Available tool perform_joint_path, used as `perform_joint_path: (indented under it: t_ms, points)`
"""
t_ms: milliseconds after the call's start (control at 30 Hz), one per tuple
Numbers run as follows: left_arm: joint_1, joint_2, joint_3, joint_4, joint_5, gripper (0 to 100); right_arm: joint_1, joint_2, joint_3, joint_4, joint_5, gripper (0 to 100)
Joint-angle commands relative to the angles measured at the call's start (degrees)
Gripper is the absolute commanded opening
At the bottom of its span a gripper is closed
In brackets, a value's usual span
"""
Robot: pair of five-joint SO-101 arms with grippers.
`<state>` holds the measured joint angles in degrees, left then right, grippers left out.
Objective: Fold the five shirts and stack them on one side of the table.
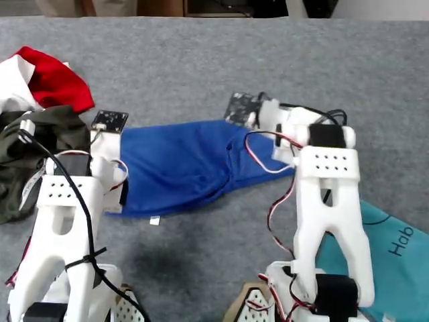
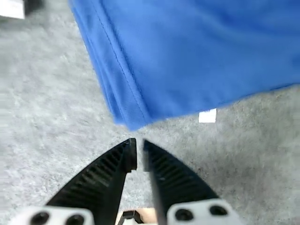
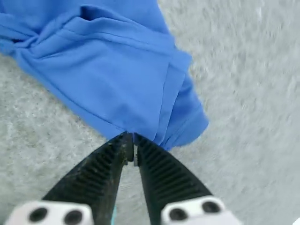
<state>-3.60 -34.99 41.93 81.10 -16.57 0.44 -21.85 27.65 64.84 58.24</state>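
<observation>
A: High view shows the long, partly folded blue cloth shirt [image 1: 181, 164] lying flat mid-table on the grey felt table [image 1: 201, 54], between the arms. Grips?
B: The left gripper [image 2: 139, 154] is nearly closed, empty, just off a corner. The right gripper [image 3: 131, 147] is closed at the hem; whether it pinches cloth, I cannot tell.
A: Risk?
B: If only one side holds, a lift could drag the shirt askew and undo the fold.

grey carpet-like table [image 1: 201, 60] surface
</observation>
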Motion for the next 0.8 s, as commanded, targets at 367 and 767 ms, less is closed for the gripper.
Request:
perform_joint_path:
  t_ms: [367, 767]
  points:
    - [-7.3, 21.8, -27.3, 8.6, 6.2, 17, 7.3, 21.1, -16.4, -10.3, -21.2, 0.5]
    - [-10.9, 45.7, -44.2, 12.2, 9.1, 21, 14.5, 26.9, -21.1, -12.0, -19.6, 0.5]
